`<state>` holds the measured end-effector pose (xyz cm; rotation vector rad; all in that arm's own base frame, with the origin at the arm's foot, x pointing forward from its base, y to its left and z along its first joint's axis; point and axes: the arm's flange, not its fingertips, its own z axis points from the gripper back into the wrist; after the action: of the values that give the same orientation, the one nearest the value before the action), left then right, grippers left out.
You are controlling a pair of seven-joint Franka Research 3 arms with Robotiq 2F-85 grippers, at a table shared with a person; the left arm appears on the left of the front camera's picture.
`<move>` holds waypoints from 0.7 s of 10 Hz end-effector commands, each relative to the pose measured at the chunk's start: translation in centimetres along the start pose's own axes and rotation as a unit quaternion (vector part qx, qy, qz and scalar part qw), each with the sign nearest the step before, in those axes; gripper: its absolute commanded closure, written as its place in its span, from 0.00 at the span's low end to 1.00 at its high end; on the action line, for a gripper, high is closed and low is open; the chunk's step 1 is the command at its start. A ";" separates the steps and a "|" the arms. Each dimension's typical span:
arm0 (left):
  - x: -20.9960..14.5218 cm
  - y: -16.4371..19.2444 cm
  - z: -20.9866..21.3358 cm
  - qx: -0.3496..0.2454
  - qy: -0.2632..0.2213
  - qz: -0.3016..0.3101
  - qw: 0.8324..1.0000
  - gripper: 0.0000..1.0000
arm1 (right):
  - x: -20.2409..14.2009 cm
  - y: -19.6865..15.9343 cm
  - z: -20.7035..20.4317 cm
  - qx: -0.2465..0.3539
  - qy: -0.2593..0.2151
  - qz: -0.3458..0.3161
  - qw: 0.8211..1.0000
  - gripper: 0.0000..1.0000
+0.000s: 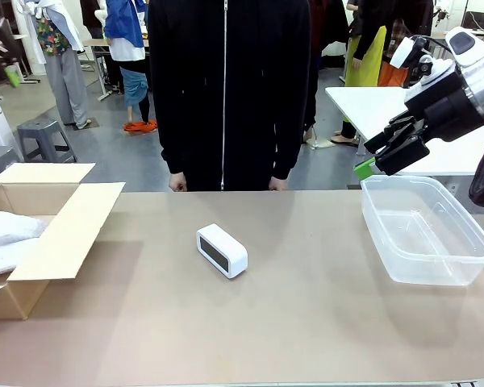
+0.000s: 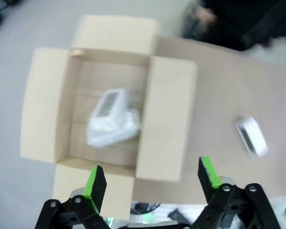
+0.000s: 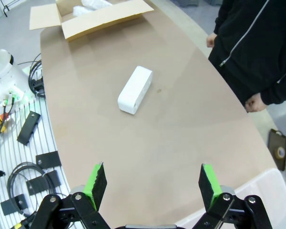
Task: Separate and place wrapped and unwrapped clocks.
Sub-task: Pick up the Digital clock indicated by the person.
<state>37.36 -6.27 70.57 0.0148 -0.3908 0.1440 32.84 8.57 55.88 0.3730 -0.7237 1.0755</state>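
We are looking across a tan surface [image 1: 306, 322], a person [image 1: 226, 89] standing at its far edge. The unwrapped clock [image 1: 222, 251] is lying mid-surface with bare room all round; wrapped clocks [image 1: 8, 230] are sitting in the cardboard box [image 1: 64, 234] at the left edge, a clear tub [image 1: 427, 234] at the right. Our left pincer [image 2: 151, 175] and right pincer [image 3: 152, 177] are gaping wide, gripping nothing.

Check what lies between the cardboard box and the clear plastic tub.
Just the unwrapped clock, on otherwise bare tabletop between cardboard box and plastic tub, per the front view.
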 end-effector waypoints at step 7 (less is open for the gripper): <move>-11.3 -3.4 -8.0 -0.368 0.003 -0.465 0.805 0.00 | -0.1 0.0 -0.2 0.010 -0.009 -0.001 1.000 0.00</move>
<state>29.70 -11.83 60.54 -0.4611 -0.4123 -0.8811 32.83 8.57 55.90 0.3728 -0.7241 1.0755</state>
